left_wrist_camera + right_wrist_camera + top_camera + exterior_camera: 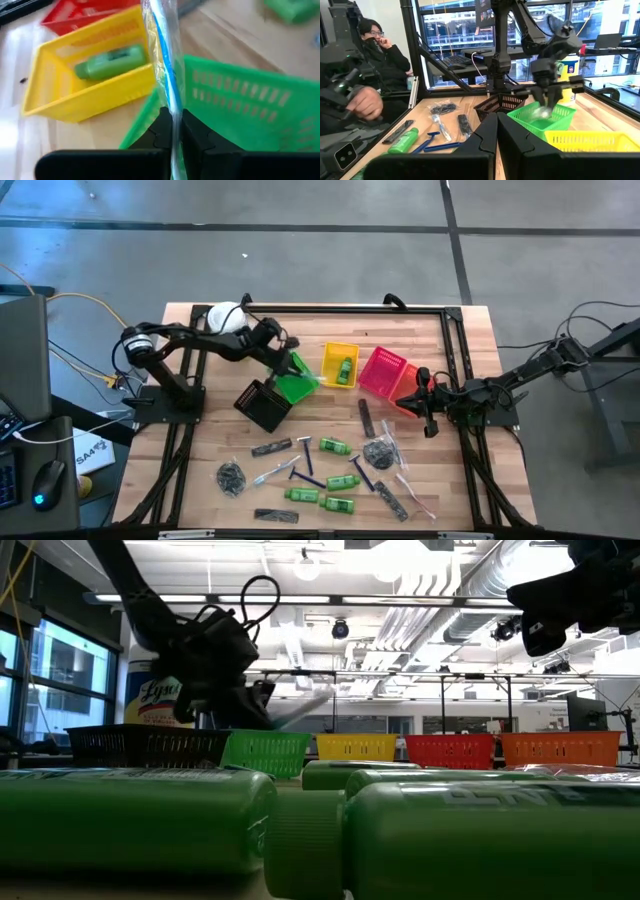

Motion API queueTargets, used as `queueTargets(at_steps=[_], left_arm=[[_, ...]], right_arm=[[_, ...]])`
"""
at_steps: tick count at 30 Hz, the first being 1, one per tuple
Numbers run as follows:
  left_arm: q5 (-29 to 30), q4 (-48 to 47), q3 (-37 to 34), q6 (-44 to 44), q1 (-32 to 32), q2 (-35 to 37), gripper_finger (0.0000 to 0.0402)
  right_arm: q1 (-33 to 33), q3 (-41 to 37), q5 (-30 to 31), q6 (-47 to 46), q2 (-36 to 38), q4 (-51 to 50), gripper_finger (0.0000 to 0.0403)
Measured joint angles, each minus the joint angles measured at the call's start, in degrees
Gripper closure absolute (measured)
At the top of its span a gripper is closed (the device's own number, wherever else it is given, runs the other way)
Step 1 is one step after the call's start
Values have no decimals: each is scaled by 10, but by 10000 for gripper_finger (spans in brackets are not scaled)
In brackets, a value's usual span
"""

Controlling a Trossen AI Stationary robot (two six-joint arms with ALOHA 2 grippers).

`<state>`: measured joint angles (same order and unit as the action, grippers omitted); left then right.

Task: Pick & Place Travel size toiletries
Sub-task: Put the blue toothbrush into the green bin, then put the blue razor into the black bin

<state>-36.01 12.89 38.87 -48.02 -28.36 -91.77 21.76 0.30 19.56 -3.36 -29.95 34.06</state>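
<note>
Clamped between the left pincer's [172,131] fingers, a clear-wrapped toothbrush [165,65] hangs over the green basket [250,107]. Beyond it, a green bottle [111,62] lies in the yellow basket [75,105]. Right pincer [497,131] waits closed above the worktop [220,435].

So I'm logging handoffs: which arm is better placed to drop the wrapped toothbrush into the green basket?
Left. Its gripper is shut on the wrapped toothbrush above the green basket; the right gripper waits beside the orange basket.

Green bottles [140,822] lay in the foreground; beyond stood black [145,745], green [265,752], yellow [356,747], red [450,751] and orange baskets [560,748].
</note>
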Motion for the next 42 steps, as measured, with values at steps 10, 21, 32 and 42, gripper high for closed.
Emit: queueTargets(at_steps=[10,21,32,42], left_arm=[[26,-31,0,-58,29,0,388],[47,-35,0,-33,29,0,361],[46,-36,0,12,29,30,299],[65,-94,-1,44,29,107,288]], right_arm=[[0,0,0,0,0,0,398],[0,0,0,-1,0,0,398],[0,0,0,-1,0,0,398],[0,0,0,-1,0,0,398]])
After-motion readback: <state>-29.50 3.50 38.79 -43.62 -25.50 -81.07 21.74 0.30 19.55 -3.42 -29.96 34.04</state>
